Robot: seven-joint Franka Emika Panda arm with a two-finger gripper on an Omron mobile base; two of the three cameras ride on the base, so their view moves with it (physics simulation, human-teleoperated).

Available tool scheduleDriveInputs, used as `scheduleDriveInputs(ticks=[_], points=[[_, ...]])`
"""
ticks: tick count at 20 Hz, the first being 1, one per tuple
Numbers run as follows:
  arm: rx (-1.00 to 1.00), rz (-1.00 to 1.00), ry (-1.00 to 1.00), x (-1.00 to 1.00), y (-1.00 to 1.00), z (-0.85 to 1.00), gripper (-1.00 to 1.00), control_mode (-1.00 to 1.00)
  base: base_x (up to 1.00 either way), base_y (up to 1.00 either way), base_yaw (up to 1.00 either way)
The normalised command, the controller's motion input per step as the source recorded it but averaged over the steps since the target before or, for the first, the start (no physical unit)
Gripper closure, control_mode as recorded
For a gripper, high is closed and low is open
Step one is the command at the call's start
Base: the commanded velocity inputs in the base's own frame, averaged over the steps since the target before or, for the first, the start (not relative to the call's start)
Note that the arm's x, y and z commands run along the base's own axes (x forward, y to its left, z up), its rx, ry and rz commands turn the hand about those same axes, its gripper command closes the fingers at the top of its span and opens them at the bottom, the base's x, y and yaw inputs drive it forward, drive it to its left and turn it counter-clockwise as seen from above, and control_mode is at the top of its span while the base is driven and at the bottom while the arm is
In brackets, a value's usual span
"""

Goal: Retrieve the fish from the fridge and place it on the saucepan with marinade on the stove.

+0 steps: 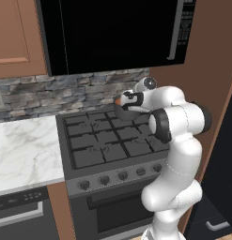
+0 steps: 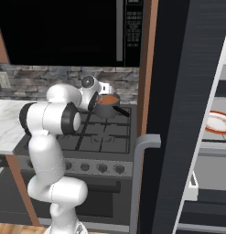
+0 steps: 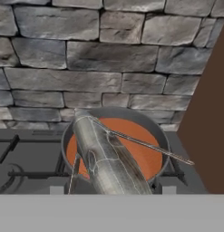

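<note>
My gripper (image 3: pixel 112 188) is shut on the fish (image 3: pixel 104 154), a grey-silver elongated body that slants up and away from the hand. Just beyond and below it is the saucepan (image 3: pixel 117 111), a round grey pot holding orange-red marinade (image 3: pixel 143 152); the fish's far end overlaps the pot's rim. In the base views the hand (image 1: pixel 130 99) hovers beside the saucepan (image 2: pixel 105 109) at the back right of the stove (image 1: pixel 108 140). The pot's dark handle (image 2: pixel 122 111) points toward the front right. The fridge (image 2: pixel 187 114) stands at the right with its door open.
A black microwave (image 1: pixel 112 33) hangs low over the stove. A stone backsplash (image 3: pixel 86 54) rises right behind the pot, with a brown side panel (image 3: pixel 213 118) beside it. A marble counter (image 1: pixel 23 150) lies to the left. An orange-rimmed plate (image 2: pixel 219 122) rests on a fridge shelf.
</note>
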Motion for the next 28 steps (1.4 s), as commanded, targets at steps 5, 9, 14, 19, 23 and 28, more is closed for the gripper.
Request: scheduleDriveInputs(ticks=[5,9,14,19,23,28], points=[[0.0,0.01,-0.03,0.34,0.0,-0.12,1.0,-1.0,0.0,0.0,0.0],[0.0,0.01,-0.03,0.33,0.0,-0.14,1.0,-1.0,0.0,0.0,0.0],[0.0,0.02,-0.03,0.22,0.0,-0.19,1.0,-1.0,0.0,0.0,0.0],[0.0,0.04,-0.01,0.15,0.0,-0.23,1.0,-1.0,0.0,0.0,0.0],[0.0,0.04,-0.02,0.19,0.0,-0.21,1.0,-1.0,0.0,0.0,0.0],[0.0,0.04,-0.01,0.21,-0.01,-0.17,1.0,-1.0,0.0,0.0,0.0]])
